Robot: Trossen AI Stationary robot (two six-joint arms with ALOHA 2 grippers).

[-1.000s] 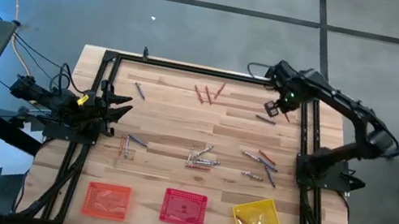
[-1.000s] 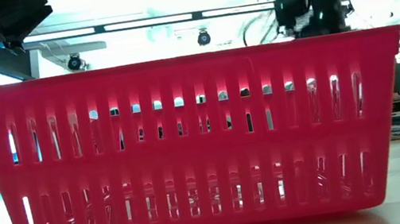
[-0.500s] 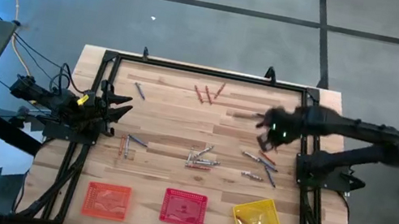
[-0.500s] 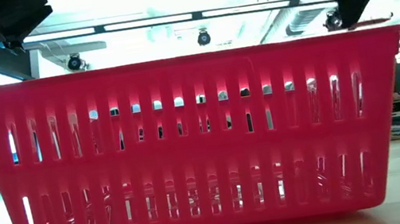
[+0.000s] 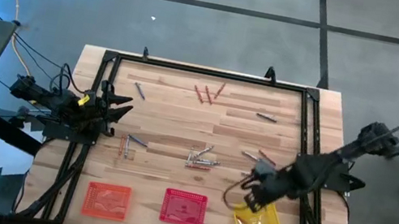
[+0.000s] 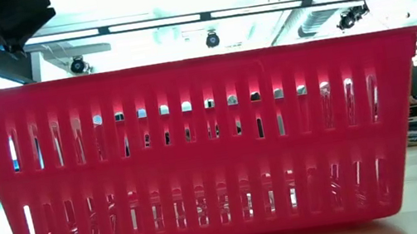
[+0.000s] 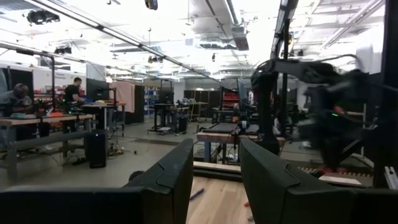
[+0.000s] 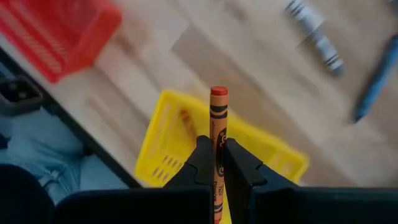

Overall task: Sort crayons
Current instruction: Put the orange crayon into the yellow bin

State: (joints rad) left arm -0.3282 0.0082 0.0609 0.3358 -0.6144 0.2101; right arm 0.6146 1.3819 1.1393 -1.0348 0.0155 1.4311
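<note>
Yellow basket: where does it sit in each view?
High view: yellow basket at the near right of the table, right gripper over its edge.
Low view: not seen; the red basket fills the picture.
Left wrist view: not in it.
Right wrist view: yellow basket below the gripped orange crayon.
Shared landmark: red basket, beside it.

Reddish-orange paper-wrapped crayon (image 8: 217, 140) with black bands, pinched between dark fingers (image 8: 202, 163). Beneath it, a bright yellow slotted plastic basket (image 8: 166, 149). A red mesh basket (image 5: 183, 208) sits centre near edge, an orange mesh basket (image 5: 107, 200) to its left. Pale striped wooden tabletop (image 5: 174, 116), black frame rails (image 5: 207, 70), scattered grey, blue and red sticks (image 5: 202, 159).
</note>
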